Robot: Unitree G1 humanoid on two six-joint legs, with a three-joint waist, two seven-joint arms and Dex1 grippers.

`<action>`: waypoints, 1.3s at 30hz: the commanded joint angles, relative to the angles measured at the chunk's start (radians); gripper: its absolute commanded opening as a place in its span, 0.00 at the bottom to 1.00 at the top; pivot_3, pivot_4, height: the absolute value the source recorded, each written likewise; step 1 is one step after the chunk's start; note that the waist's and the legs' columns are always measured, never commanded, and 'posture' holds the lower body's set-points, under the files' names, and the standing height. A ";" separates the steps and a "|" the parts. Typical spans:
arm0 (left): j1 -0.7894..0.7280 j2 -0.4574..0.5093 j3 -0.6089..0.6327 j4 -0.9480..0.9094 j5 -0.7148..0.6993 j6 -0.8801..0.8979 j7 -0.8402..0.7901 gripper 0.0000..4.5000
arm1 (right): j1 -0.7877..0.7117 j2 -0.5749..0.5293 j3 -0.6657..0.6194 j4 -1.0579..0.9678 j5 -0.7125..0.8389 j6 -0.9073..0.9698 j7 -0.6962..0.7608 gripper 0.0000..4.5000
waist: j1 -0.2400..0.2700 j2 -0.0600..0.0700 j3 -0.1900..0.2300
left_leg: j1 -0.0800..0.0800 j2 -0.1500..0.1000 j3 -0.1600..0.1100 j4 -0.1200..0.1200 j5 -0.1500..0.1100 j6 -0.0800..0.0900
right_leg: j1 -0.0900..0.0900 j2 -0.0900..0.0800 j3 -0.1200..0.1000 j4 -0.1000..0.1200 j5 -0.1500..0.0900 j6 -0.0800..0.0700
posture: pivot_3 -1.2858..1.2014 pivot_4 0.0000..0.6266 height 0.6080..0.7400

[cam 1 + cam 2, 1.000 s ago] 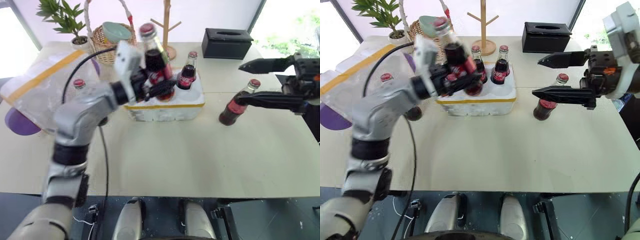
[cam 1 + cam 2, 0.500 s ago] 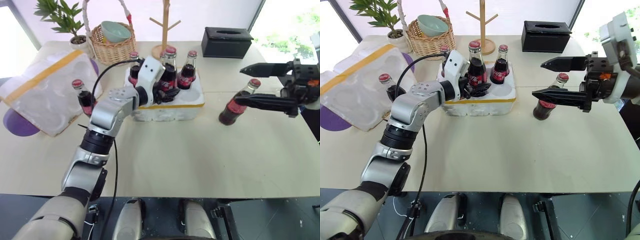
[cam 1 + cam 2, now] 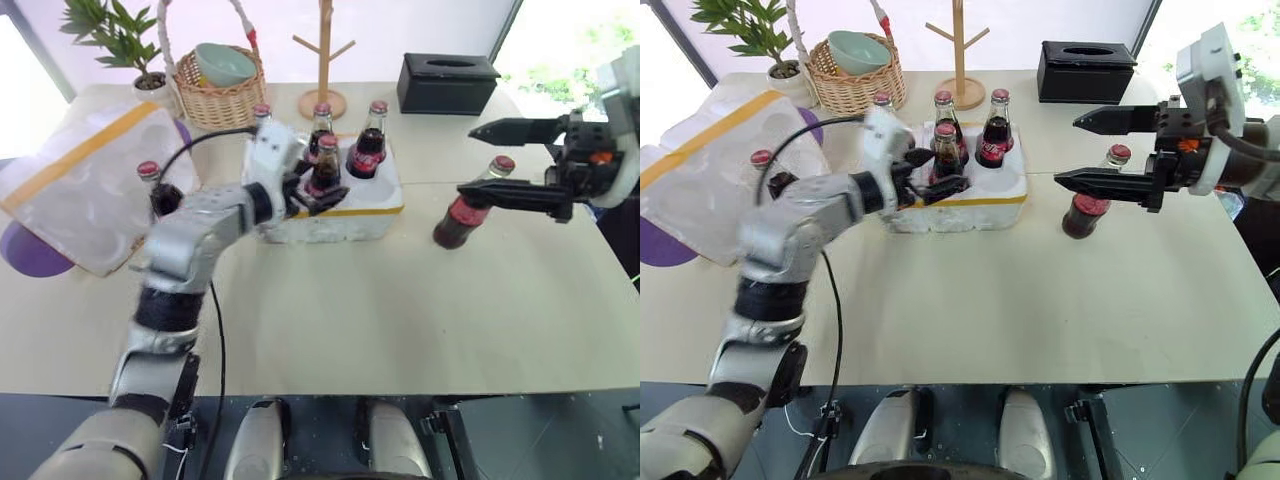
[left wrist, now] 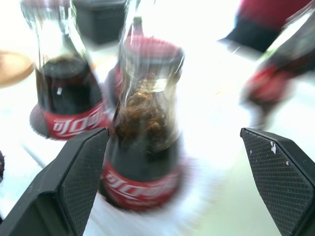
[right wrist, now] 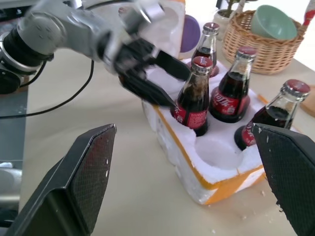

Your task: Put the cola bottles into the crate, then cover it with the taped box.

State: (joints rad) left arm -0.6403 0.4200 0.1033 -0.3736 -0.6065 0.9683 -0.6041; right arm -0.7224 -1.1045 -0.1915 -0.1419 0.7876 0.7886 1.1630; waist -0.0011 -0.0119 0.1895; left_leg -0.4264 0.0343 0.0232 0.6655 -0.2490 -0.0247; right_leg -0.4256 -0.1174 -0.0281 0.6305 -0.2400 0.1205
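Cola bottles: four are standing in the crate (image 3: 970,195), one (image 3: 1082,200) right of it, one (image 3: 760,170) left. Left gripper (image 3: 940,172) is flanking a crate bottle (image 3: 945,155), released. Right gripper (image 3: 1080,150) is hovering, spread.

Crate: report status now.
Both jaws open. Four bottles in crate, left gripper around the front one. Two bottles out: one by right gripper, one beside box.
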 commanded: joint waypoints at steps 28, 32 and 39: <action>0.331 0.193 0.179 0.222 0.225 -0.371 0.144 0.99 | -0.079 0.054 -0.002 0.008 -0.023 0.010 0.016 1.00 | 0.013 0.000 0.000 | 0.001 0.000 0.000 0.001 0.000 0.000 | 0.002 0.000 -0.001 0.000 0.000 -0.001 | 0.52 0.24 0.97; 0.322 0.199 0.177 0.236 0.217 -0.396 0.114 0.88 | -0.067 0.050 -0.015 -0.002 -0.019 0.016 0.012 1.00 | 0.013 0.000 0.000 | 0.001 0.000 0.000 0.001 0.000 0.000 | 0.002 0.000 -0.001 0.000 0.000 -0.001 | 0.52 0.24 0.97; 0.276 0.292 0.251 0.107 0.032 -0.227 0.003 0.60 | -0.043 0.039 -0.031 -0.016 -0.014 0.016 0.013 1.00 | 0.013 -0.001 0.000 | 0.000 0.000 0.000 0.001 0.000 0.000 | 0.001 0.000 -0.001 0.000 0.000 -0.001 | 0.52 0.24 0.97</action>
State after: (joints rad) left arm -0.3069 0.6655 0.2841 -0.1544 -0.4789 0.7093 -0.5478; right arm -0.7557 -1.0429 -0.1747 -0.1340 0.7613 0.8083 1.1759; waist 0.0117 -0.0134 0.1898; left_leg -0.4267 0.0342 0.0234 0.6666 -0.2491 -0.0247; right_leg -0.4245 -0.1176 -0.0290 0.6303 -0.2396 0.1199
